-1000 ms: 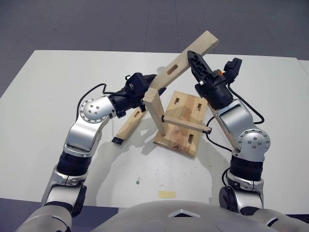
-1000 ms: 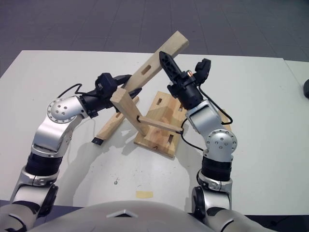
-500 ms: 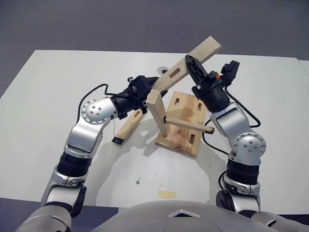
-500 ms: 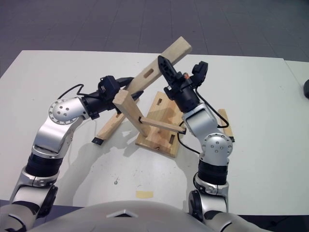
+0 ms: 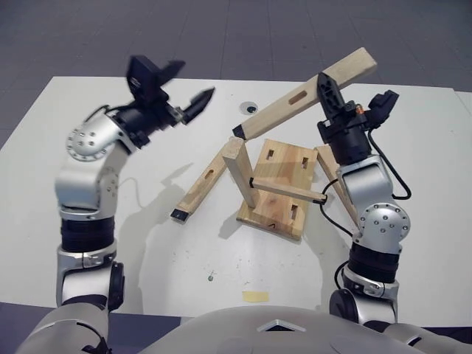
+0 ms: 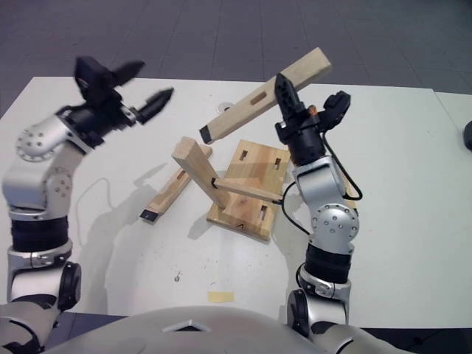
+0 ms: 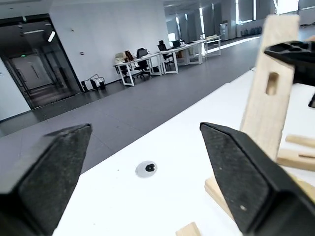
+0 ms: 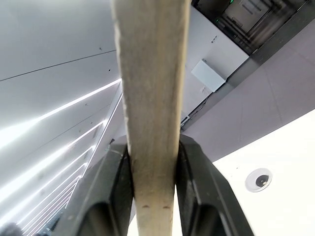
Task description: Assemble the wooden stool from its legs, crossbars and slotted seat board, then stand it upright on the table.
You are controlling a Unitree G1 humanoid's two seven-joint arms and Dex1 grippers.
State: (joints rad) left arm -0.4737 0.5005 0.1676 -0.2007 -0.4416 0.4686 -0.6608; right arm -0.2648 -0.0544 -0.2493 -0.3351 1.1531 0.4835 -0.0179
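while the right end effector [image 5: 330, 87] pinches a pale square-section wooden leg [image 5: 295, 99] with a slot and a black foot, held slantwise in the upper right of the frame, the left end effector [image 5: 189, 82] hangs spread at upper left, elbow bent high. slotted seat board [image 5: 284, 158] lies flat mid-frame on the white table [image 5: 44, 125]; second leg [image 5: 198, 186] lies just left of it.

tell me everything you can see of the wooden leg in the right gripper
The leg is a pale, square-section wooden bar with an oblong slot near its middle and a dark cap on its lower end. It hangs tilted above the table, capped end lower and toward the robot's left. The right gripper clamps its upper part; nothing else touches it.
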